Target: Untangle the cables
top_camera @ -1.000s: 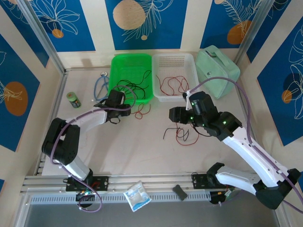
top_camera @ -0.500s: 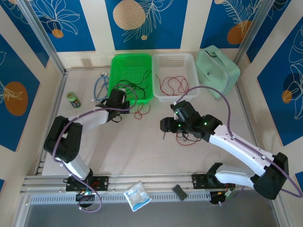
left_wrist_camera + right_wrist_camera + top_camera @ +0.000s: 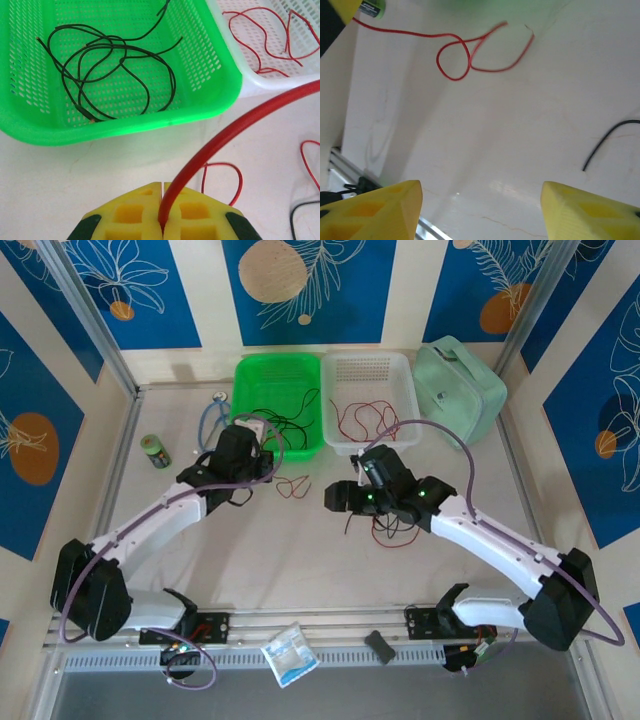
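Robot lab cell: framed table [image 3: 300, 560], blue printed wall panels [image 3: 345, 315].

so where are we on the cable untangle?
Partway. Done: black wires lie in the green basket, red wires in the white basket. In hand: the left pincer is shut on a red wire that trails onto the table. Left: a red-and-black tangle on the table by the right pincer, which is open and holds nothing.

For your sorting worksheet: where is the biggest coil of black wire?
Left wrist view: the black wire coil lies inside the green basket, left of the white basket.
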You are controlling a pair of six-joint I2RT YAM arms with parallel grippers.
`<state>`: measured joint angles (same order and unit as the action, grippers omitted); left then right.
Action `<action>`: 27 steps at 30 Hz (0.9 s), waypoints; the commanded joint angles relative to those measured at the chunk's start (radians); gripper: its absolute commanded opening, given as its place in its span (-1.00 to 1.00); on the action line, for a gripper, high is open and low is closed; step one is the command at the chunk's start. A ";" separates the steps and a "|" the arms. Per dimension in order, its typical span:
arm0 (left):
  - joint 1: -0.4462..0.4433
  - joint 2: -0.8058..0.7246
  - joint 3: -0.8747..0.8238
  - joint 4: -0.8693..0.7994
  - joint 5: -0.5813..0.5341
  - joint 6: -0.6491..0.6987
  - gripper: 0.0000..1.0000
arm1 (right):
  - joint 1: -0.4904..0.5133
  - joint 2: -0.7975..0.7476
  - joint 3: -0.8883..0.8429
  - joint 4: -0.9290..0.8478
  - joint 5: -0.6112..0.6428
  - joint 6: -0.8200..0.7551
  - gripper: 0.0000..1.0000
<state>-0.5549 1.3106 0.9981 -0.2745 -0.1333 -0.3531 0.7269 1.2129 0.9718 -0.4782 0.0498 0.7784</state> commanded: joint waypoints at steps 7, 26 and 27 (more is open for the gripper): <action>-0.037 -0.064 0.060 -0.091 -0.029 0.033 -1.00 | -0.014 0.197 0.063 0.192 -0.162 0.352 0.34; -0.046 -0.140 0.075 -0.115 -0.026 0.021 -1.00 | -0.005 0.411 0.062 0.396 -0.090 0.472 0.16; -0.046 -0.144 0.077 -0.117 -0.026 0.020 -1.00 | -0.003 0.426 0.068 0.406 -0.100 0.475 0.11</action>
<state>-0.5915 1.1934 1.0420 -0.3763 -0.1513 -0.3344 0.7189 1.6001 1.0096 -0.1017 -0.0303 1.2415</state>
